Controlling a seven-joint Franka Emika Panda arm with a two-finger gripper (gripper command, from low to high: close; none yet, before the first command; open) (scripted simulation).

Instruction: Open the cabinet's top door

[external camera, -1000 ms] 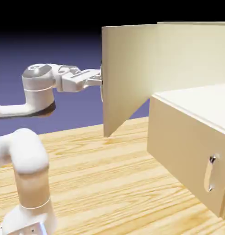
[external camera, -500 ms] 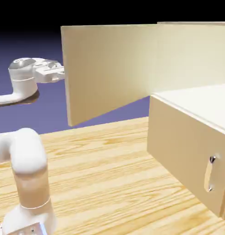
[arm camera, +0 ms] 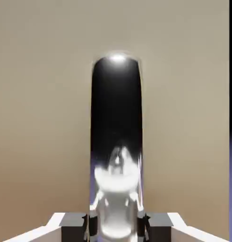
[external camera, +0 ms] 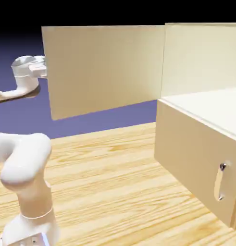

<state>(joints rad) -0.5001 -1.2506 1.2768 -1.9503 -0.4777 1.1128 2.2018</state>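
Note:
The beige cabinet fills the exterior view's right. Its top door stands swung wide open, its panel stretching leftward from the hinge edge. The arm's hand pokes out behind the door's far left edge, and the fingers themselves are hidden by the panel there. In the hand view the door's silver bar handle runs upright between my two grey fingertips, which press against both its sides. My gripper is shut on that handle, with the beige door panel filling the background.
The lower beige panel with its small silver handle faces front at the right. The wooden table spreads below. The arm's base and elbow stand at the lower left.
The top door has swung further open, its free edge moving left across the exterior view. The hand moved left with it, still on the handle.

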